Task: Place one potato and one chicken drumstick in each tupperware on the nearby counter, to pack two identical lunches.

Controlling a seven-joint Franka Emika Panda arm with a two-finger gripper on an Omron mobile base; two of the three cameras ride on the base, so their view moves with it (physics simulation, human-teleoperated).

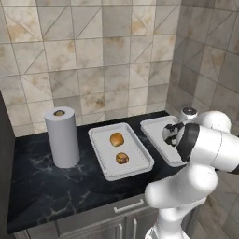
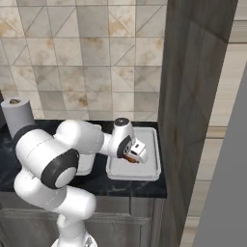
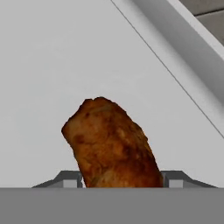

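Observation:
A browned chicken drumstick (image 3: 113,142) sits between my fingertips (image 3: 69,179) in the hand view, with the gripper (image 3: 120,180) shut on it. From the right base view, the gripper (image 2: 135,153) hangs low over the right white tupperware (image 2: 147,170), and the drumstick (image 2: 129,158) is just above its floor. The left tupperware (image 1: 106,168) holds a golden potato (image 1: 116,139) and a darker brown piece (image 1: 122,158) whose kind I cannot tell. My forearm covers part of the right tupperware (image 1: 155,127) in the left base view.
A paper towel roll (image 1: 62,136) stands upright on the black counter (image 1: 46,186) left of the containers. A tall dark cabinet side (image 2: 193,96) rises right beside the right tupperware. A tiled wall (image 1: 93,56) runs behind. The counter's front edge lies close below the containers.

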